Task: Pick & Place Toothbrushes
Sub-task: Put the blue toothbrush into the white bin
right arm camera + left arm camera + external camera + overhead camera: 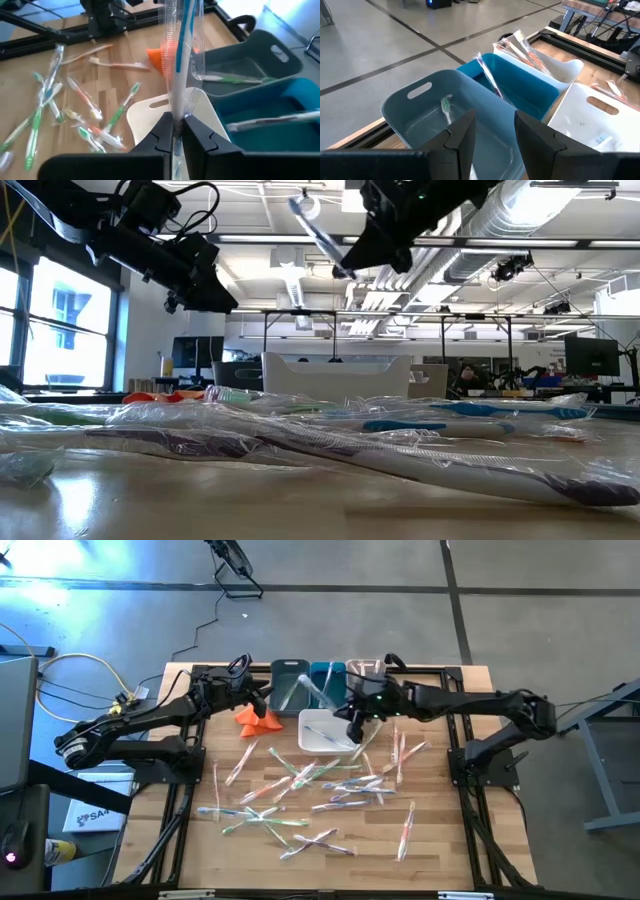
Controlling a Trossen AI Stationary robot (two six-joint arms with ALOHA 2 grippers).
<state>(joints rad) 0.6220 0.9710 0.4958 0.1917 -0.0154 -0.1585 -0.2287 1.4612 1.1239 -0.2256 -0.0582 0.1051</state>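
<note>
A blue-handled toothbrush point(181, 45) in its clear wrapper is carried in the air, pinched at its lower end by the right tool point(176, 131), over the white bin point(322, 732) near the desk's centre. This reads as the carry step. The blue bin point(327, 675) sits at about 12 o'clock from it, the grey bin point(289, 680) at 11; next, swing over the matching bin, lower and release. The left tool point(492, 135), fingers spread and empty, hovers just left of the grey bin. More toothbrushes point(300, 795) lie scattered at 6 o'clock.
</note>
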